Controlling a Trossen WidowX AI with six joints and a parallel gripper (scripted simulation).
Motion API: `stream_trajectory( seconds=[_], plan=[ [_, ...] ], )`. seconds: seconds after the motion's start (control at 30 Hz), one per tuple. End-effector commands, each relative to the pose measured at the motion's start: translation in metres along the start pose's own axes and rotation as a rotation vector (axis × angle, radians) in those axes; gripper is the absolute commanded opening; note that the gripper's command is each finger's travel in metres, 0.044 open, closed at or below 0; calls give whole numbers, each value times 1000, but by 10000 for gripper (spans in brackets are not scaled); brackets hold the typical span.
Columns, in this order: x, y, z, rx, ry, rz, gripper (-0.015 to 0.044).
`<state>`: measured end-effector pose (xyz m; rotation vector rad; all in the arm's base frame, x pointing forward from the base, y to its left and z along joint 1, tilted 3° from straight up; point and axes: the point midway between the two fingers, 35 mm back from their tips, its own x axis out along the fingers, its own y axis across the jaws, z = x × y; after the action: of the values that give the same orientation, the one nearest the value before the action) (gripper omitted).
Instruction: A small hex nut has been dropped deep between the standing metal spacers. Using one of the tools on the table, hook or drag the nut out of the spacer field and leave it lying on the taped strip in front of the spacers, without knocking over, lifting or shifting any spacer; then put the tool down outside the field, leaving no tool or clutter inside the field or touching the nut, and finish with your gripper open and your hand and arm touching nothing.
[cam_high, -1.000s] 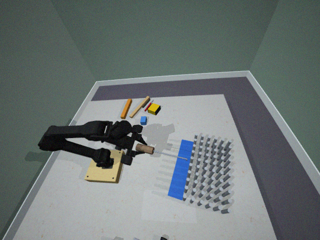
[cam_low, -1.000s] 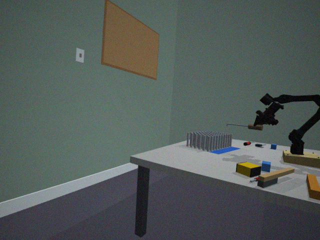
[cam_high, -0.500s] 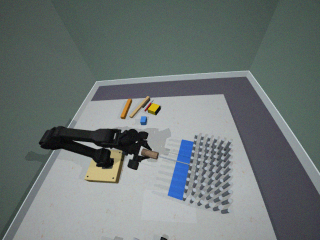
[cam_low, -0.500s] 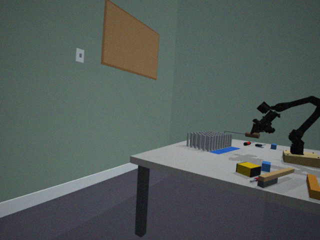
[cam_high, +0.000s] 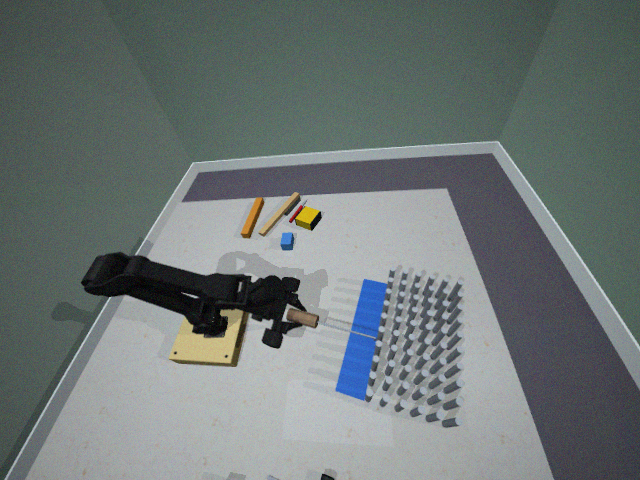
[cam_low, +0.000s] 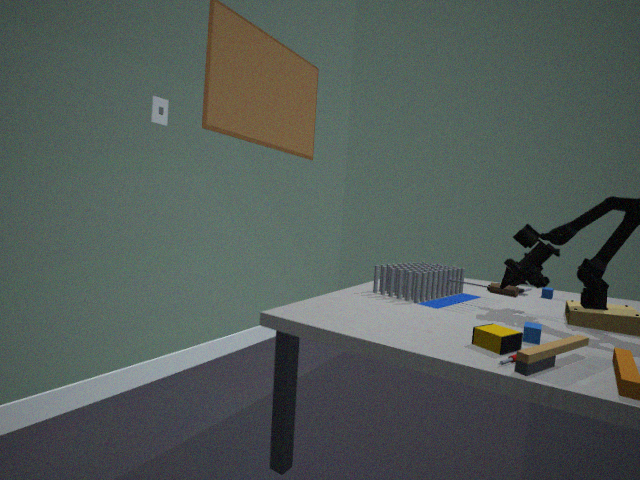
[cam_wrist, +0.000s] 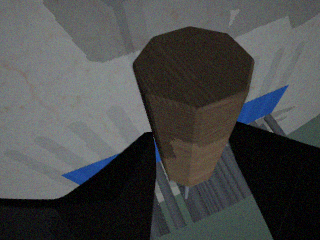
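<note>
My gripper (cam_high: 296, 311) (cam_low: 503, 287) (cam_wrist: 191, 135) is shut on the brown wooden handle (cam_high: 308, 318) (cam_low: 509, 291) (cam_wrist: 192, 117) of a tool. Its thin metal rod (cam_high: 347, 329) (cam_low: 471, 283) reaches over the blue taped strip (cam_high: 354, 366) (cam_low: 447, 301) (cam_wrist: 265, 104). The rod's far end is at the front row of the standing metal spacers (cam_high: 451, 422) (cam_low: 417, 286); its hook is hidden, and I cannot tell whether it touches a spacer. The spacers stand upright in close rows. I cannot make out the hex nut in any view.
A yellow block (cam_high: 308, 217) (cam_low: 495, 338), a blue cube (cam_high: 287, 240) (cam_low: 532, 332), a wooden stick (cam_high: 279, 214) (cam_low: 553, 348), a red-handled tool (cam_high: 296, 213) and an orange bar (cam_high: 252, 217) (cam_low: 626, 373) lie to one side. Another blue cube (cam_low: 546, 293) lies beyond the gripper.
</note>
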<state>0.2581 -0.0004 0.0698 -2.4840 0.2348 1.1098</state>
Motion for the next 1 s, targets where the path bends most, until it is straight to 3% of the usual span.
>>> stream_trajectory(
  seconds=[0.0, 0.97],
  plan=[
    [11, 8, 15, -2, -3, 3, 0],
    [22, 13, 19, -4, -2, 3, 0]
  ],
)
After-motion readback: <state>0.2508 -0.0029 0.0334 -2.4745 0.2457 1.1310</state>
